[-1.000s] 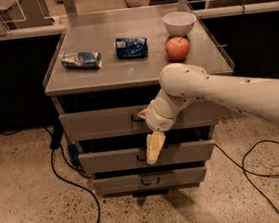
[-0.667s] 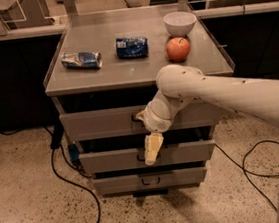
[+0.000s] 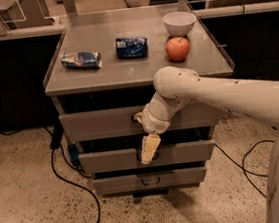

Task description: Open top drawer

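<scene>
White arm (image 3: 238, 94), cream gripper fingers (image 3: 150, 148) at tip

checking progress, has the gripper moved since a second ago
Yes, the gripper, hanging before the middle drawer, has shifted slightly left against the apple.

gripper (image 3: 150, 148) drifts slightly left | hangs just below top drawer (image 3: 100, 124), in front of middle drawer (image 3: 110, 161)

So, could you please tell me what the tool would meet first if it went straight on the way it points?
The tool, in front of the middle drawer, points down; probably the floor first, though depth is unclear.
</scene>
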